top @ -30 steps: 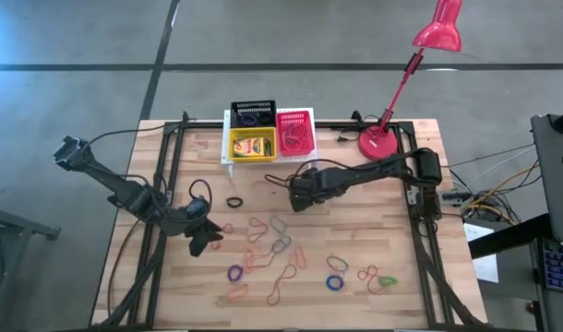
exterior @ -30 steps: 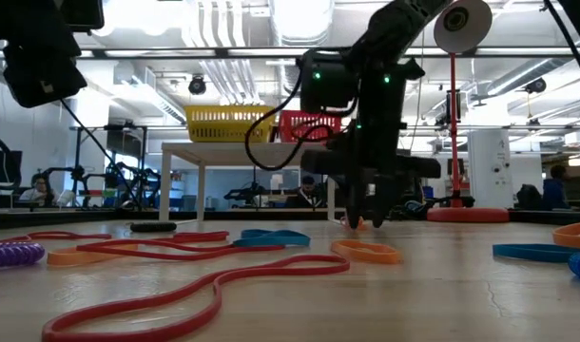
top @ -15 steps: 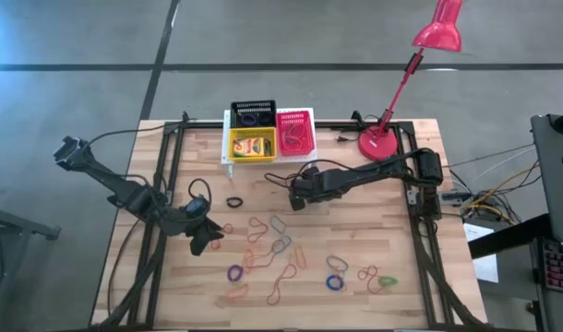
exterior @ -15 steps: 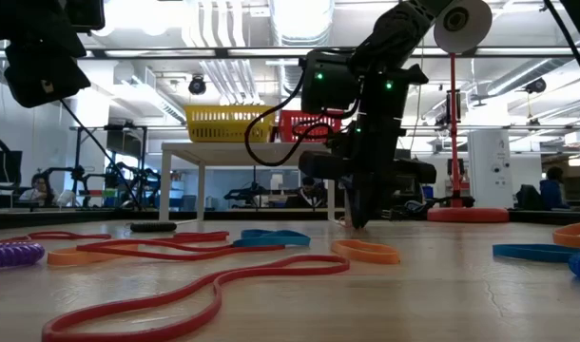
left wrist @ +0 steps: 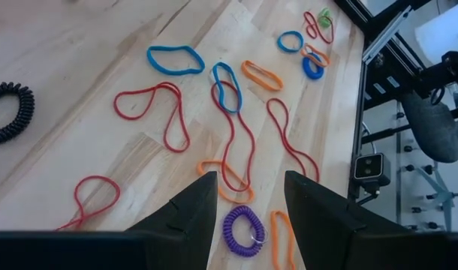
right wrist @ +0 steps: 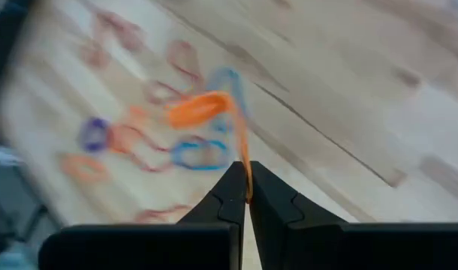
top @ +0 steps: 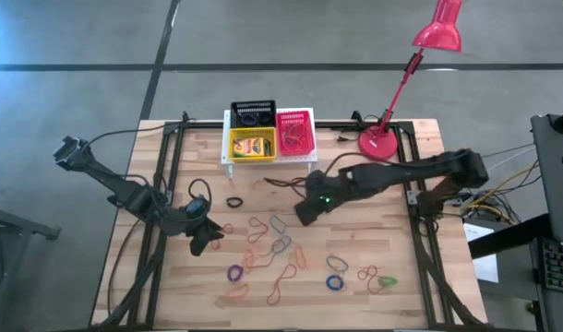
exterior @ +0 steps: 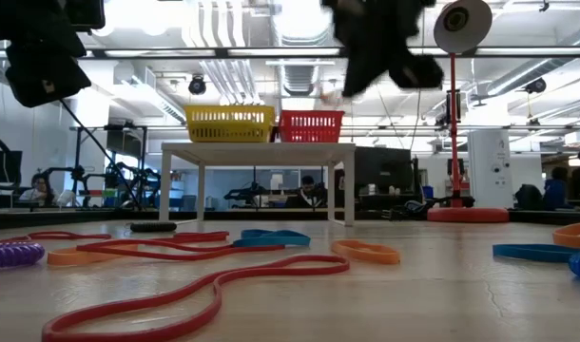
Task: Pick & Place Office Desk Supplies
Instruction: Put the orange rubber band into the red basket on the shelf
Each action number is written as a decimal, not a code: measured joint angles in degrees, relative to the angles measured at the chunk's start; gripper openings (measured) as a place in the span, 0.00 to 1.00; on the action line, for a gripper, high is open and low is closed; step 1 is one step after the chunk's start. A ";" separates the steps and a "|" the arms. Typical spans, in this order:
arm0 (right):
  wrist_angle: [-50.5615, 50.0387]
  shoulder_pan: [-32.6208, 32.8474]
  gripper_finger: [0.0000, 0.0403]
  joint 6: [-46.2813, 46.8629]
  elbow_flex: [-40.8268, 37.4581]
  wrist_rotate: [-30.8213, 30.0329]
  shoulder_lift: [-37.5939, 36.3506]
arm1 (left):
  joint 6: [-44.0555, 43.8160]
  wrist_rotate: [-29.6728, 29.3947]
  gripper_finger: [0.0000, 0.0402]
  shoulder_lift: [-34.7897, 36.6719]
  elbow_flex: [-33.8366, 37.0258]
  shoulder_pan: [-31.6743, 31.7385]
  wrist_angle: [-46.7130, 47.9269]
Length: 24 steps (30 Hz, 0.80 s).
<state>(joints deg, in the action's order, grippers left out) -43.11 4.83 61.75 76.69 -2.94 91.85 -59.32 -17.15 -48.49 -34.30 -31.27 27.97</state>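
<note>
Many rubber-band loops (top: 280,249) in orange, red, blue and purple lie flat on the wooden table. On a white stand at the far edge sit a black basket (top: 253,114), a red basket (top: 295,131) and a yellow basket (top: 252,145) with a crayon box in it. My right gripper (top: 302,218) is raised above the table's middle, shut on an orange rubber band (right wrist: 203,109). My left gripper (left wrist: 248,201) hangs open over the bands at the left, touching nothing. My right gripper pinches the orange rubber band between its two fingertips at one end of the loop (right wrist: 246,178). The fingers slant downward. The rest of the loop stretches out past the fingertips, lifted clear of the table.
A red desk lamp stands on its base (top: 378,143) at the far right, its arm leaning over the table's edge. A black coiled band (top: 233,202) lies near the stand. Black frame rails (top: 171,166) run along both table sides.
My right gripper has shut on the orange band down at the table top, then risen steeply and drawn a little toward the near edge. The band has come up with it, clear of the wood.
</note>
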 joint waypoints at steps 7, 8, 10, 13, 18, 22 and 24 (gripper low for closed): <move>0.17 -2.20 0.02 -7.19 9.67 -5.76 -1.24 | 0.80 -0.34 0.40 0.00 0.15 0.02 -0.08; 0.26 -3.22 0.02 -8.90 11.30 -6.02 -0.59 | 0.80 -0.44 0.40 0.00 0.15 0.04 -0.11; 0.14 -5.74 0.02 -12.42 14.01 -6.09 1.09 | 0.80 -0.44 0.40 0.00 0.15 0.09 -0.09; -0.55 -10.37 0.02 -17.64 18.46 -6.46 4.46 | 0.80 -0.44 0.40 0.00 0.15 0.13 -0.09; -6.97 -18.57 0.02 -25.27 26.77 -6.54 9.93 | 0.77 -0.43 0.40 0.00 0.15 0.13 0.11; -13.17 -24.48 0.02 -32.12 33.56 -5.92 14.55 | 0.74 -1.49 0.40 0.00 0.21 0.13 0.13; -16.02 -26.72 0.02 -36.43 36.70 -4.48 17.03 | 0.35 -2.79 0.40 0.00 0.26 0.13 0.43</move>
<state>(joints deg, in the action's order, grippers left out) -59.13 -21.89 25.32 113.38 -7.42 108.88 -58.96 -19.94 -48.49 -34.04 -31.14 28.40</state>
